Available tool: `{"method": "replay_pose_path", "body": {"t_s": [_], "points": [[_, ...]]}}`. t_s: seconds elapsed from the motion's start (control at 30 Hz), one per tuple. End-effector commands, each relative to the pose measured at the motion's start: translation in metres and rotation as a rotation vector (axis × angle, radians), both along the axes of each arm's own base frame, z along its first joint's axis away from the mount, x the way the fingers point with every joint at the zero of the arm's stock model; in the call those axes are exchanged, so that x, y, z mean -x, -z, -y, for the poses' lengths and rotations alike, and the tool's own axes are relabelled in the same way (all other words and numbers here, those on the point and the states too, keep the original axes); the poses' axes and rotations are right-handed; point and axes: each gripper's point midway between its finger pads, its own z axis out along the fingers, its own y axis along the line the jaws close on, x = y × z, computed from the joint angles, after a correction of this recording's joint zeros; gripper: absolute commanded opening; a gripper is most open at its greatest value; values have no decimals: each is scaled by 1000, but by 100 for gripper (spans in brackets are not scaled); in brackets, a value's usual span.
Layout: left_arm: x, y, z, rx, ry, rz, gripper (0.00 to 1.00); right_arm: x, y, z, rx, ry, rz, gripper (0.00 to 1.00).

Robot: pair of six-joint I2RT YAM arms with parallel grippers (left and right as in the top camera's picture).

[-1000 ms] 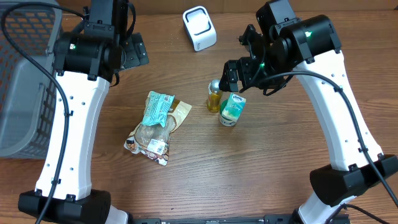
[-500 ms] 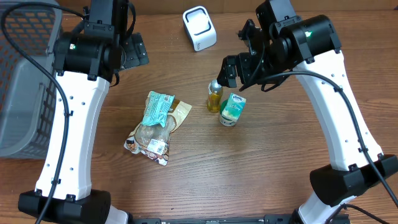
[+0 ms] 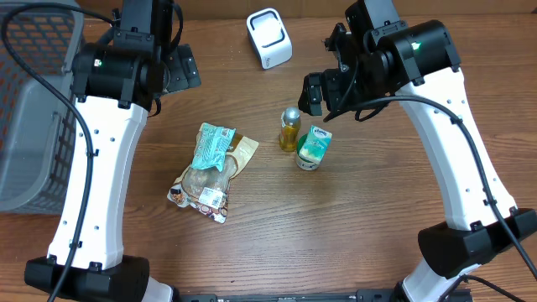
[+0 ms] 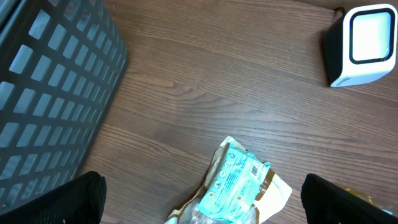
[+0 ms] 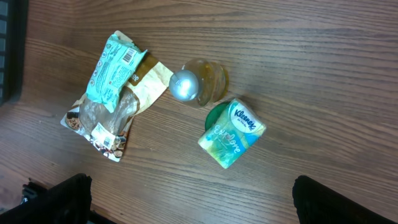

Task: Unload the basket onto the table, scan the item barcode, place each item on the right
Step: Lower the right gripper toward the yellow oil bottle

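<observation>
Over the last second the right gripper (image 3: 314, 87) has drifted toward the top of the overhead frame, off the bottle (image 3: 289, 128); nothing on the tabletop (image 3: 352, 218) has shifted. Both grippers stand released and empty, and the left gripper (image 3: 179, 69) hangs at upper left near the basket (image 3: 29, 109).

The likely candidates for scanning sit at frame centre: the bottle upright, and the tissue pack (image 3: 314, 147) just beside it at lower right. A teal wipes pack lies on a snack bag at centre left, and the scanner (image 3: 269, 38) waits at top centre.

The step in hand looks like choosing and reaching for one item. To do it well, the right arm should come straight down with its jaws straddling only one thing, since bottle and pack stand close enough for a finger to knock the neighbour. The grip should leave the barcode uncovered. No code shows on the bottle or the pack, so the item may need turning before it faces the scanner.
</observation>
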Motion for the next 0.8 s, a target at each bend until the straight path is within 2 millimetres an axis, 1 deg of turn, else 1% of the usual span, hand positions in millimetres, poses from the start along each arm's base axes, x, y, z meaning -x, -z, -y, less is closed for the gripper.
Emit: {"method": "replay_pose_path", "body": {"t_s": [0.0, 0.17, 0.23, 0.3, 0.37, 0.47, 0.57, 0.67, 0.77], "points": [[3, -16, -2, -12, 5, 42, 100, 0, -10, 5, 0, 7, 34, 100], [3, -16, -2, -12, 5, 42, 100, -2, -11, 6, -7, 14, 38, 100], [3, -16, -2, -12, 5, 42, 100, -3, -15, 7, -41, 21, 33, 100], [3, -16, -2, -12, 5, 42, 100, -6, -20, 12, -71, 67, 28, 100], [3, -16, -2, -12, 5, 42, 100, -14, -23, 27, -80, 134, 29, 100], [3, -16, -2, -12, 5, 42, 100, -22, -21, 53, -85, 234, 12, 100], [3, -16, -2, -12, 5, 42, 100, -21, -16, 74, -80, 303, -29, 100], [3, -16, -2, -12, 6, 42, 100, -14, -9, 74, -69, 302, -68, 100], [3, -16, -2, -12, 6, 42, 100, -7, 2, 66, -56, 278, -108, 100]]}}
